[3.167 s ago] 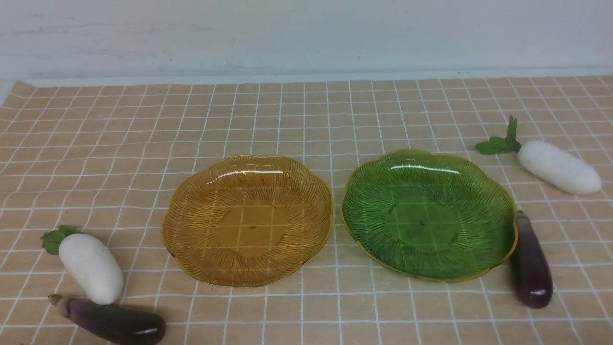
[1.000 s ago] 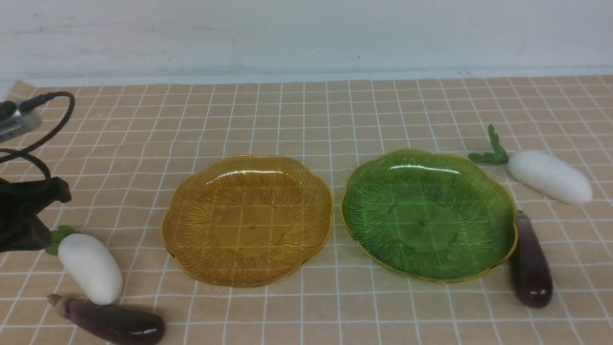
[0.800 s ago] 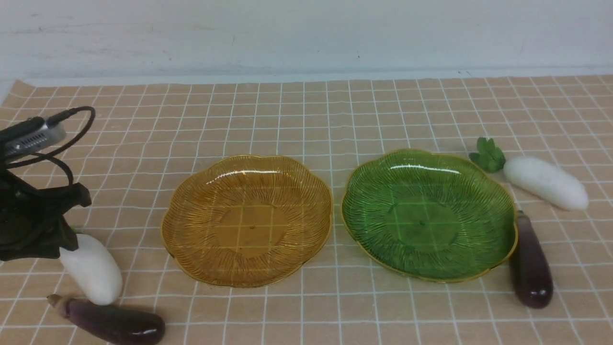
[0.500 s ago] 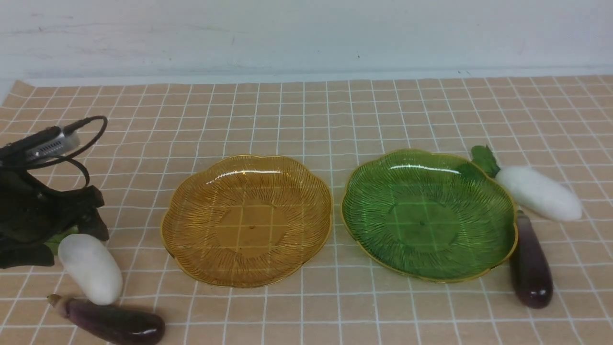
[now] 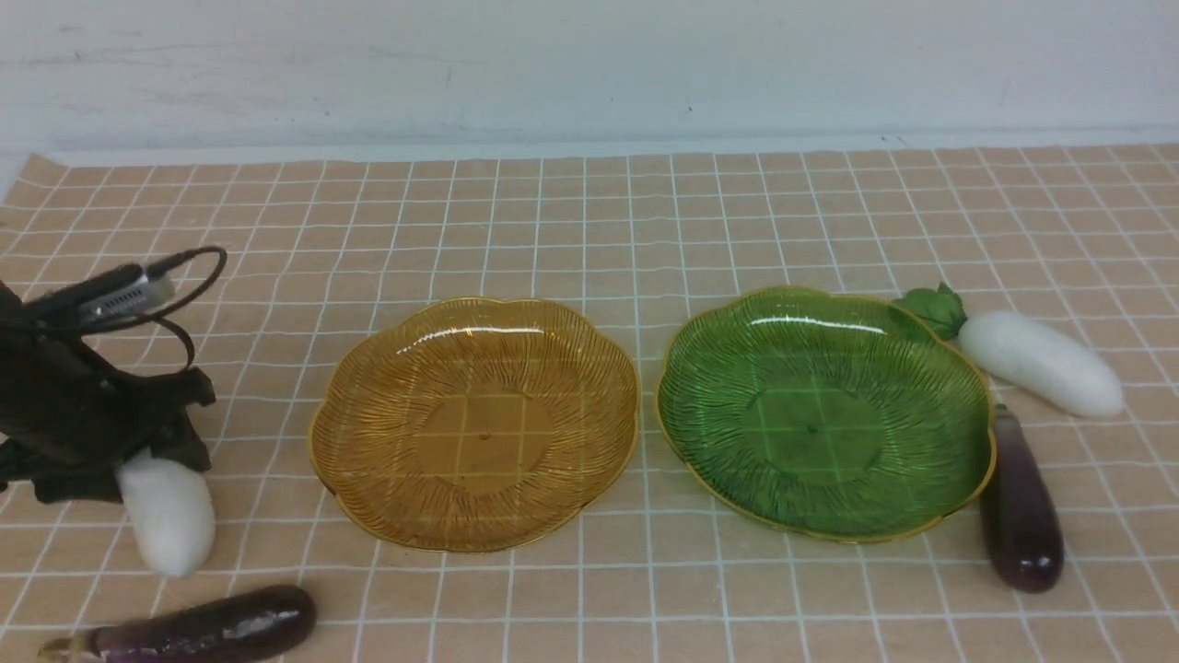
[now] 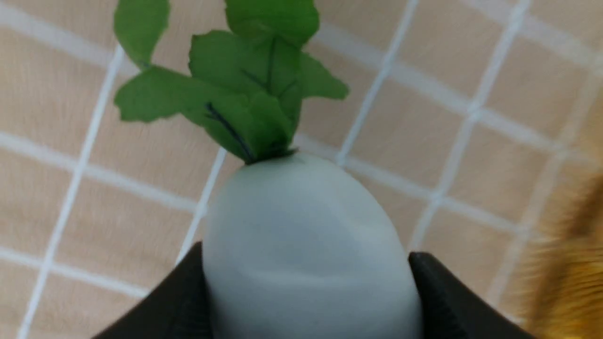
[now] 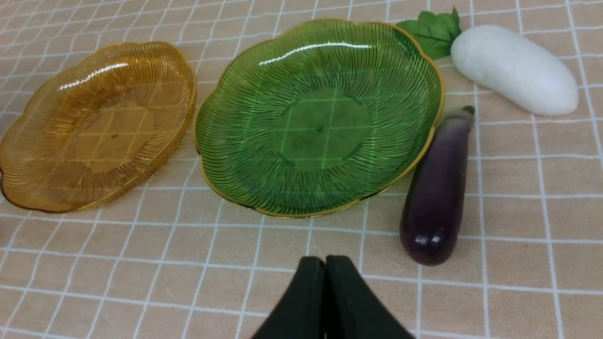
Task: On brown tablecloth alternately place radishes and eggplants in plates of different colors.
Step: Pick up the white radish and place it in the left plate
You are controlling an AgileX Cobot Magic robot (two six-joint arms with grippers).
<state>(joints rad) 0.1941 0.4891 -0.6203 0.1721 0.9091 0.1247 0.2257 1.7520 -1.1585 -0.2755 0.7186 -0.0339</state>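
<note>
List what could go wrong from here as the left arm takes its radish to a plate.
1. The left gripper clamps the smooth white oblong radish toward its leafy end. The rounded skin could slip, or the body could swing on lifting.
2. The glossy dark-purple eggplant lies close beside that radish, so a low sweep might knock it away.
3. Releasing at the edge of the amber ribbed plate rather than over its middle could let the radish roll off.

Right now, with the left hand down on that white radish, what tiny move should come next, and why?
Probably lift the left radish straight up a little. The left hand has a finger against each side of it, so the grip looks made, and the amber plate beside it lies empty; rising first should clear that plate's rim.
</note>
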